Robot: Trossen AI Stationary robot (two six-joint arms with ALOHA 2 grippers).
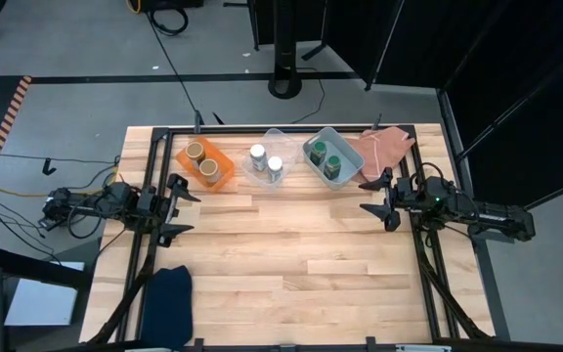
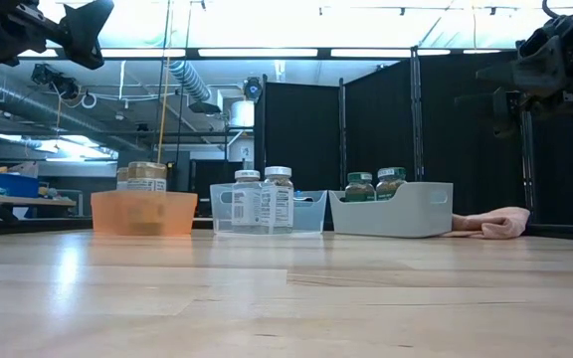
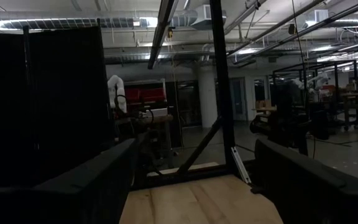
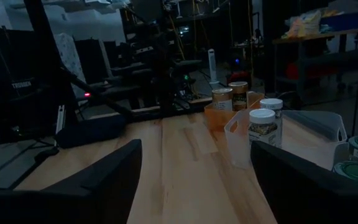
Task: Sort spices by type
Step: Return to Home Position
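Two spice jars with tan-brown tops (image 1: 201, 158) stand in the orange tray (image 1: 221, 180) at the table's far side. The two with white lids (image 1: 266, 157) stand in the clear tray (image 1: 274, 134), and two with green lids (image 1: 325, 156) in the grey-blue tray (image 1: 332, 137). My left gripper (image 1: 181, 205) waits open at the table's left edge, clear of everything. My right gripper (image 1: 377, 198) waits open at the right edge and touches nothing. In the right wrist view, the tan-topped jars (image 4: 230, 95) and the white-lidded jars (image 4: 263, 124) stand ahead of its fingers.
A pink cloth (image 1: 384, 149) lies at the far right corner beside the grey-blue tray. A dark blue cloth (image 1: 168, 298) lies at the near left. A black frame (image 1: 291, 129) runs along the table's far edge and sides. The middle of the table (image 1: 291, 244) shows bare wood.
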